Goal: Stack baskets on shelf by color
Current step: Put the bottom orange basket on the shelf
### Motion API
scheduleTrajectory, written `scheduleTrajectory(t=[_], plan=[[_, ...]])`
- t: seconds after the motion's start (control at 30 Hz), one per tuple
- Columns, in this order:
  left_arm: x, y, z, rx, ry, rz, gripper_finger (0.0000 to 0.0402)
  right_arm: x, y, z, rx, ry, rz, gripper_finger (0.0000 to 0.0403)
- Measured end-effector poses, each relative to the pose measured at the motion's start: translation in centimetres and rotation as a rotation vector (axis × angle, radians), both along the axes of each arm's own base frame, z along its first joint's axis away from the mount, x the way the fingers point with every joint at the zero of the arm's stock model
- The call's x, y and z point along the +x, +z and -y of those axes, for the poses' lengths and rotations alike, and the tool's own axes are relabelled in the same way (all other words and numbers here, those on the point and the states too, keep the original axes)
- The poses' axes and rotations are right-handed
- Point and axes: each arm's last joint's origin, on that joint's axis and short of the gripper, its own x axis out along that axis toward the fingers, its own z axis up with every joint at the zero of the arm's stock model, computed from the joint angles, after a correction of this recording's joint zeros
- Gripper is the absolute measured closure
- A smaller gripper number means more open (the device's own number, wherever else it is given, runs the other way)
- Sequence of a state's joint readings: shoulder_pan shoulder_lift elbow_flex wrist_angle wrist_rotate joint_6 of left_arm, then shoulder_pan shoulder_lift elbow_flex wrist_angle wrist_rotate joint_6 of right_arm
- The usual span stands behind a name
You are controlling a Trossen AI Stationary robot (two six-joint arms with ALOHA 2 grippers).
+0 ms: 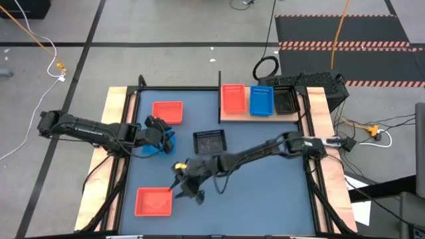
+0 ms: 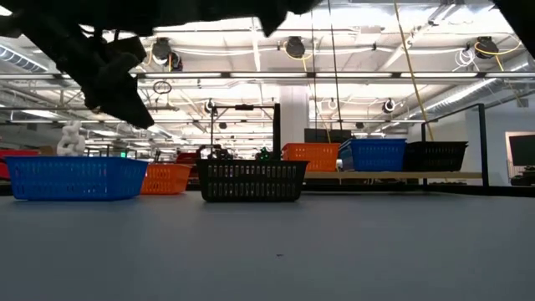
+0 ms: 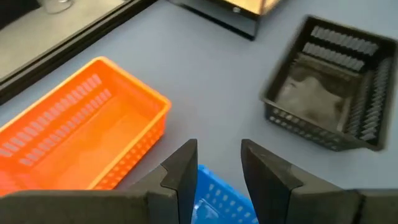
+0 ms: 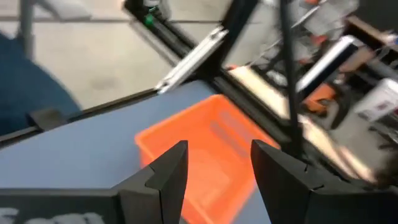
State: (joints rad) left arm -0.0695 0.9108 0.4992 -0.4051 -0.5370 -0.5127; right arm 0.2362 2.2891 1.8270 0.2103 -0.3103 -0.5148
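On the wooden shelf (image 1: 265, 118) at the far right stand a red basket (image 1: 232, 99), a blue basket (image 1: 261, 101) and a black basket (image 1: 285, 99), side by side. Four more rest on the table: a red one (image 1: 167, 111) (image 3: 81, 143), a black one (image 1: 210, 141) (image 3: 329, 93), a blue one (image 1: 156, 149) (image 3: 217, 199) and a red one (image 1: 154, 201) (image 4: 205, 155) near the front left. My left gripper (image 1: 163, 137) (image 3: 219, 162) hovers open over the blue basket on the table. My right gripper (image 1: 182, 189) (image 4: 219, 162) is open, just short of the front red basket.
A thin black post (image 1: 220, 86) stands at the shelf's left end. Black rails and wood strips (image 1: 118, 133) edge the blue tabletop. My right arm (image 1: 265, 149) reaches across the table from the right. Bare tabletop (image 1: 265, 192) lies at the near right.
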Motion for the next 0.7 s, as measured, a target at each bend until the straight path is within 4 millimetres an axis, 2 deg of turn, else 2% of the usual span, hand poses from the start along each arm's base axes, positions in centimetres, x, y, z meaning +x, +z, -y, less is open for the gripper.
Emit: scheduleTrajectory(t=[0.2,0.33,0.4,0.53,0.7], plan=[[-0.1,-0.2,-0.3,-0.024,0.058,0.000,0.0275,2.2,-3.5,-3.5,-0.168,-0.011,-0.083,0.0234],[-0.1,-0.3,0.0,-0.032,0.050,0.000,0.0275,2.7,-4.2,-5.0,-0.214,-0.026,-0.051,0.0234],[-0.1,-0.3,0.1,-0.040,0.048,0.005,0.0275,2.8,-4.6,-5.1,-0.220,-0.025,-0.051,0.0234],[-0.1,-0.3,0.5,-0.055,0.037,0.016,0.0275,3.1,-6.0,-4.0,-0.257,-0.038,-0.095,0.0234],[-0.1,-0.2,1.1,-0.067,0.016,0.024,0.0275,3.1,-6.6,-3.0,-0.278,-0.047,-0.147,0.0239]])
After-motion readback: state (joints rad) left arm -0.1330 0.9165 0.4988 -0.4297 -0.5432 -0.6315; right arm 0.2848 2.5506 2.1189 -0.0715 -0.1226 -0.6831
